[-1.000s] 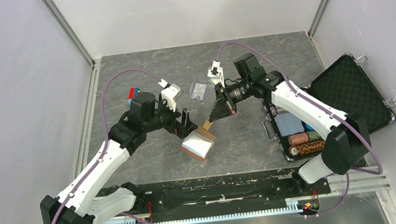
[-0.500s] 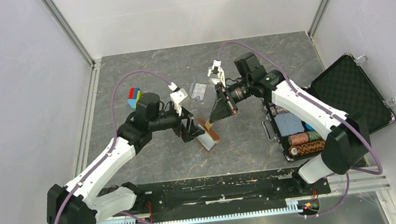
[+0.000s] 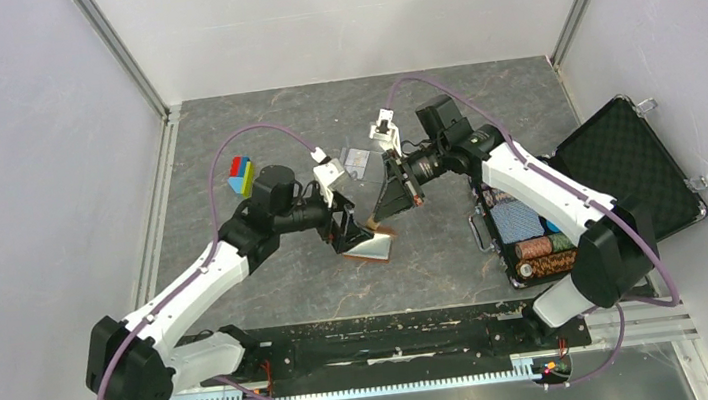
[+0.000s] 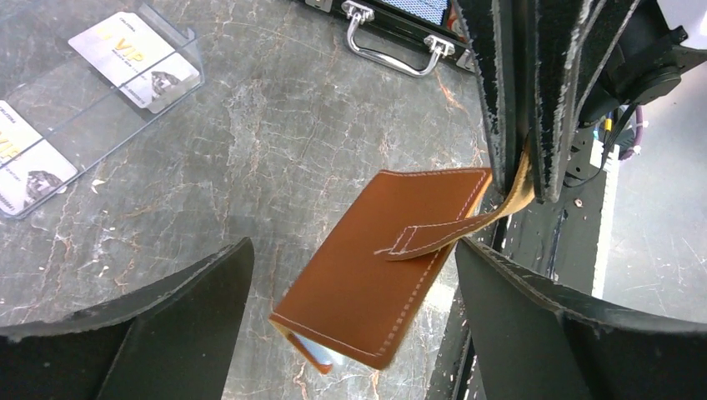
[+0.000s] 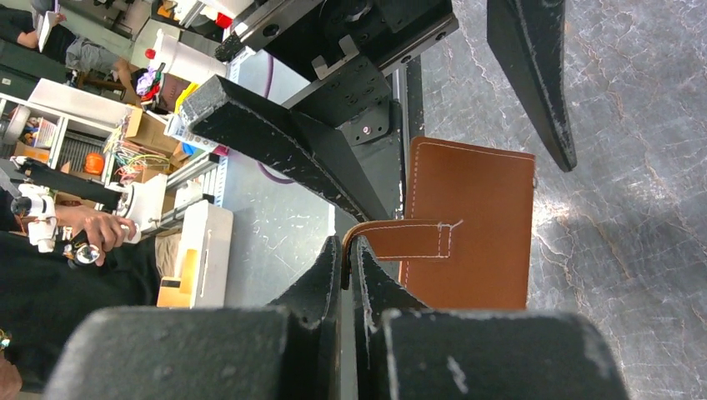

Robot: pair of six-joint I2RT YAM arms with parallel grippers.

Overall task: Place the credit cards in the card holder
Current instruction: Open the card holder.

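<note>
Left wrist: brown stitched card holder (image 4: 367, 283), tab (image 4: 442, 234) clamped in right hand (image 4: 523, 171); left hand (image 4: 354, 258) spread.

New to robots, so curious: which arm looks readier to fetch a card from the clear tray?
Left, probably: left gripper open and empty; right gripper shut on the snap tab of the brown wallet.
</note>
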